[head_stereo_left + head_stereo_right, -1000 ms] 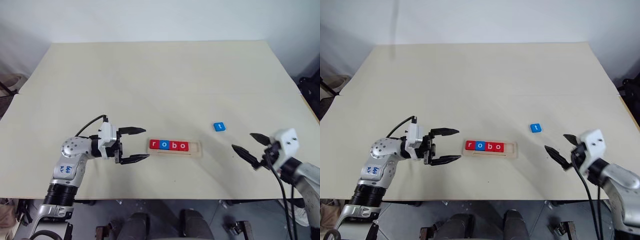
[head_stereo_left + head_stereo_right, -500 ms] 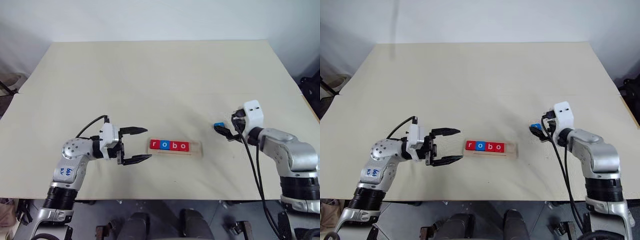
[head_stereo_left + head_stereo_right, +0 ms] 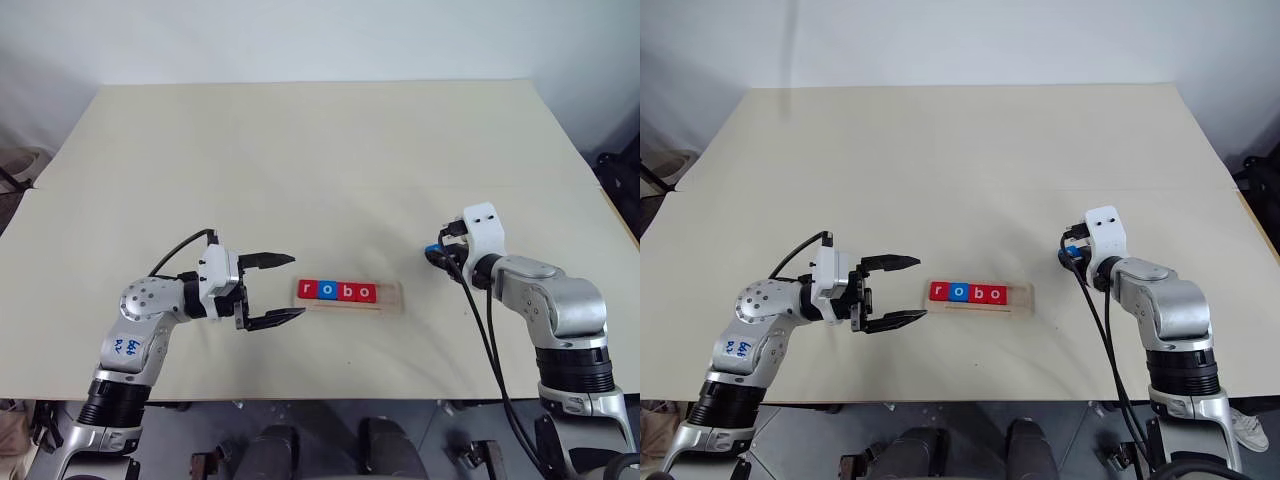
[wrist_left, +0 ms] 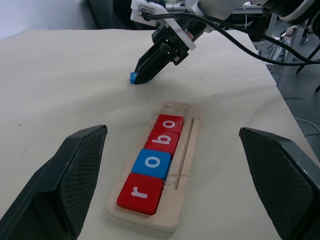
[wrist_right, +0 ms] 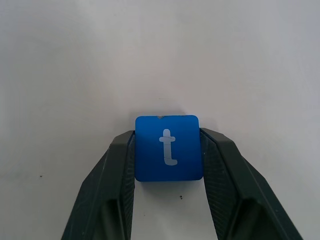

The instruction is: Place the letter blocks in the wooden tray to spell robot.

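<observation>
Tray holds 4 blocks, r-o-b-o; right gripper clamps t block right of tray; left gripper fingers apart, left of tray.

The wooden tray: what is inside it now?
Inside the wooden tray lie four letter blocks spelling r, o, b, o: red, blue, red, red. The slot at its end toward the right gripper is bare. The tray floor under the blocks is covered.
</observation>
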Available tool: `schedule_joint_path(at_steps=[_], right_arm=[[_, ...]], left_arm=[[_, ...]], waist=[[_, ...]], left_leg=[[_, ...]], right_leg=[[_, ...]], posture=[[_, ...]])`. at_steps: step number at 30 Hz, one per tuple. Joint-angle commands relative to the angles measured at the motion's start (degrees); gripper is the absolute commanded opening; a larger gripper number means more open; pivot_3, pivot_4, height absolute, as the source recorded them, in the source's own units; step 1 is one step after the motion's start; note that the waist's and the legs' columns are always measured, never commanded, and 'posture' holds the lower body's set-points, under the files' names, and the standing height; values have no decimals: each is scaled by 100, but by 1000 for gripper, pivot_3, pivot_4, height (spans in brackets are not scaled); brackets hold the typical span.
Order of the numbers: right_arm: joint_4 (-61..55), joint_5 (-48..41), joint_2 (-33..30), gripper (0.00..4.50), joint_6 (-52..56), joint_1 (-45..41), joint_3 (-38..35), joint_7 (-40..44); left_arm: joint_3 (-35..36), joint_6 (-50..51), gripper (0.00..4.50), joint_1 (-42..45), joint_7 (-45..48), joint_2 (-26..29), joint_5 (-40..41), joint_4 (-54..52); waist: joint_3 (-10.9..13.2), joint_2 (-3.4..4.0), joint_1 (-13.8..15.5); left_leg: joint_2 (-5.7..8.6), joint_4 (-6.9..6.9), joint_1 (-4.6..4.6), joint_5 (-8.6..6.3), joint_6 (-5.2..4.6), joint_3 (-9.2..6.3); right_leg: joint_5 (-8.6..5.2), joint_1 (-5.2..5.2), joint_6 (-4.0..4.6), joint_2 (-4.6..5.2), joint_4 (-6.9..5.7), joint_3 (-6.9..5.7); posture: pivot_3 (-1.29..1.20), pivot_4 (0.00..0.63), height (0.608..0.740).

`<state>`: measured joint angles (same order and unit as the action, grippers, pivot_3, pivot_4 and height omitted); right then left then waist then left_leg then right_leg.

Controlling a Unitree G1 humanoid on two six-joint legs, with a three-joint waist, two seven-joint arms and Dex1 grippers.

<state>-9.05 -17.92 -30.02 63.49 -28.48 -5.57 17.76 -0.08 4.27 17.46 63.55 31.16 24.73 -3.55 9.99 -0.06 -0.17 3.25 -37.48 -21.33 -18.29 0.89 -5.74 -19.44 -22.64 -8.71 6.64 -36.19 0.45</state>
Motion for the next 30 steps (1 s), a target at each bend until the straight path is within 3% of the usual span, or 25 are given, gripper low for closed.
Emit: schedule_joint_path(at_steps=[1, 8, 11, 20, 24, 28, 30], right_arm=[[-694, -152, 5, 1470, 577, 188, -398, -132], [-2373, -353, 212, 1470, 1963, 1033, -1216, -362], [-2997, -233, 607, 1470, 2411, 1414, -1627, -582], [-3659, -118, 1459, 1470, 2901, 1598, -1760, -873], [-3656, -89, 1412, 2845, 2901, 1597, -1771, -826], [-3394, -344, 691, 4163, 2476, 1701, -1909, -167], [-3172, -583, 175, 4163, 2087, 1834, -2006, 403]], left_arm=[[47, -14, 4500, 38, 22, 6, 84, -103], [-22, -17, 4500, 113, 171, -25, 100, 51], [-110, -23, 4500, 233, 294, -81, 94, 200], [-142, -98, 4500, 451, 555, -116, 55, 509], [-132, -137, 4500, 465, 606, -115, 36, 568], [-116, -174, 4500, 429, 609, -114, 27, 580], [-95, -190, 4500, 402, 601, -108, 25, 581]], waist=[[0, 0, 3], [0, 0, 25], [0, 0, 18], [0, 0, 1], [0, 1, -1], [0, 1, 3], [0, 0, 24]], left_leg=[[0, 1, 0, 0, 0, 0], [1, 4, -6, 0, 0, -3], [1, 4, -5, 0, 0, -3], [2, 9, 1, 1, 1, 0], [3, 8, 1, 1, 1, 0], [5, 10, 0, 1, 0, 1], [8, 13, 0, 1, -2, 2]], right_leg=[[0, 0, 0, 0, 0, 0], [0, -1, 0, 1, 5, 0], [0, -2, 0, -1, 1, 1], [0, -9, 0, -3, -31, 6], [0, -9, 0, -2, -31, 6], [0, -8, 0, 0, -30, 6], [0, -8, 0, 1, -24, 6]], posture=[[0, 150, 740], [0, 150, 740], [0, 150, 740], [0, 150, 740], [0, 150, 740], [0, 150, 740], [0, 150, 740]])
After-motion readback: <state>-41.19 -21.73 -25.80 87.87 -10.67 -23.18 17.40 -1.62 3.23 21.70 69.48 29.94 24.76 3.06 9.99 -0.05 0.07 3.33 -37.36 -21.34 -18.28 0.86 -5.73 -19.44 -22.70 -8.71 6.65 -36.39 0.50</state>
